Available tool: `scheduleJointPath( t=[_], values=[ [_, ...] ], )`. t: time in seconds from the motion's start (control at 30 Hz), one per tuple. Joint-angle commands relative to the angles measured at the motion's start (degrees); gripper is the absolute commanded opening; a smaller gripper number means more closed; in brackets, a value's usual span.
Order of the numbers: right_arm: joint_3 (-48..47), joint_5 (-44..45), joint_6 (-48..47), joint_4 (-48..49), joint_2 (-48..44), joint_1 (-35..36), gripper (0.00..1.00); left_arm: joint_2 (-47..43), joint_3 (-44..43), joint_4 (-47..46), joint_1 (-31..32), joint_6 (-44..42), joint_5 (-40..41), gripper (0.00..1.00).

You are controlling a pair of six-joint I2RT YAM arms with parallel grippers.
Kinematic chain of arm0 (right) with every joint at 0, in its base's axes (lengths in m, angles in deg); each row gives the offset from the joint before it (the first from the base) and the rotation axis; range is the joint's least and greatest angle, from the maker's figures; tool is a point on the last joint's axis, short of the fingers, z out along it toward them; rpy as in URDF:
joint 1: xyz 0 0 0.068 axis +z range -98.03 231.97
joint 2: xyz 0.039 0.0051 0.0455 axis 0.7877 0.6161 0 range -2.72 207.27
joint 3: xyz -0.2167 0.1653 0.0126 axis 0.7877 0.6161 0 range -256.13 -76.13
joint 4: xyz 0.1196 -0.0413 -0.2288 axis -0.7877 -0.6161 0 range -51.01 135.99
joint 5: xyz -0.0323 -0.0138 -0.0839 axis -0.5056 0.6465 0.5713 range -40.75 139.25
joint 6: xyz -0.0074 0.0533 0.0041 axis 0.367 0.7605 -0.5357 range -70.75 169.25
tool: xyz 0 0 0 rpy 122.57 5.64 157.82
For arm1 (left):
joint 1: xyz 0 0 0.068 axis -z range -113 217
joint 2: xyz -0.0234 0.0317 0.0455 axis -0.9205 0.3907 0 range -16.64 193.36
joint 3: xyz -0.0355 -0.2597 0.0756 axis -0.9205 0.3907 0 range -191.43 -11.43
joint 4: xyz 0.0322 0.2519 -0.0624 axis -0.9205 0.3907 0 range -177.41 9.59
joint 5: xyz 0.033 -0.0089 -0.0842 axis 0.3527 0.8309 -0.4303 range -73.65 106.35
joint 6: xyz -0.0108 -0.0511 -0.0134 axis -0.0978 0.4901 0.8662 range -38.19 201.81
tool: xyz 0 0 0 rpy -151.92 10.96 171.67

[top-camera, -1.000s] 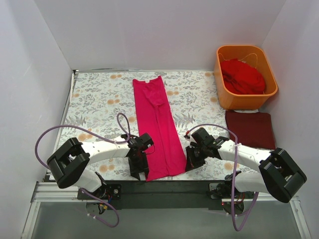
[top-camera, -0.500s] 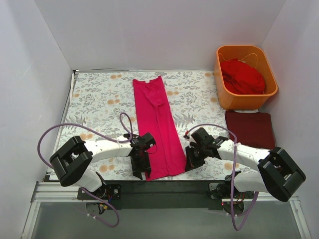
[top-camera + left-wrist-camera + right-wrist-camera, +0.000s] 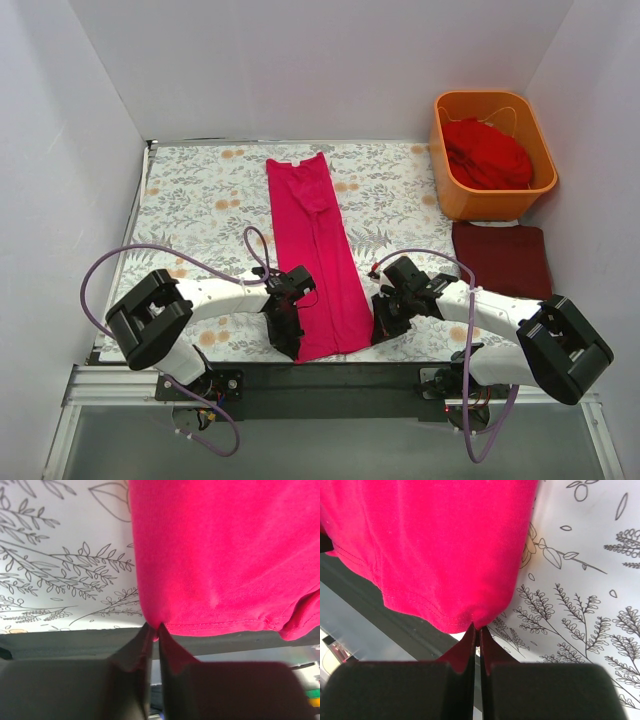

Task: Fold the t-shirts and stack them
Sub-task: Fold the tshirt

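The left gripper (image 3: 291, 348) has its jaws pressed almost together, and they pinch the near left corner of the bright magenta-pink t-shirt (image 3: 315, 250), a soft fabric tee folded into a long narrow strip. In the left wrist view the two dark fingers (image 3: 132, 655) meet at the stitched hem, with a small bit of pink fabric between their tips.

The right gripper (image 3: 380, 332) is also closed tight, and it holds the near right corner of the same hem. In the right wrist view its fingers (image 3: 462, 650) come together just below the hem corner.

From both grippers the magenta-pink t-shirt stretches away toward the far side, flat on the grey floral-print cloth (image 3: 200, 200). The near hem runs between the two grippers.

To the right of the right gripper and a little beyond it lies the dark maroon t-shirt (image 3: 502, 258), folded into a flat rectangle. Further beyond stands the orange plastic tub (image 3: 437, 130), well apart from both grippers. Inside it the scarlet t-shirt (image 3: 487, 150) lies crumpled.
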Motion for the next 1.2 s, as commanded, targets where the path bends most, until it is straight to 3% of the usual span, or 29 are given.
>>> scheduleJointPath(
  t=[0.0, 0.23, 0.37, 0.6, 0.73, 0.93, 1.17],
  values=[
    [-0.38, -1.75, -0.39, 0.96, 0.06, 0.28, 0.01, 0.06, 0.0, -0.87, 0.34, 0.57, 1.47, 0.0],
    [-0.73, -4.3, 0.05, -4.83, -2.48, 2.47, 0.01, -5.65, 2.19, 3.78, 0.86, 0.49, 1.3, 0.0],
    [-0.29, -4.48, 3.64, -9.66, -6.61, 7.38, 0.01, -10.83, 4.73, 8.36, 3.41, 1.71, 0.78, 0.0],
    [-5.01, 0.78, 5.5, -13.01, -11.81, 8.8, 0.01, -19.55, 6.26, 7.67, 3.42, 2.0, -1.34, 0.0],
    [-13.28, 8.51, 2.35, -12.32, -7.6, 6.36, 0.01, -16.48, 0.02, 6.6, -7.09, -5.46, 1.65, 0.0],
    [-25.14, 9.23, -6.87, -9.69, 1.63, -2.78, 0.01, -8.4, -11.31, 2.56, -21.43, -14.62, 8.4, 0.0],
    [-37.45, 9.06, -14.52, -7.92, 12.35, -6.92, 0.01, 0.31, -20.47, -1.3, -28.48, -20.69, 15.88, 0.0]
  ],
)
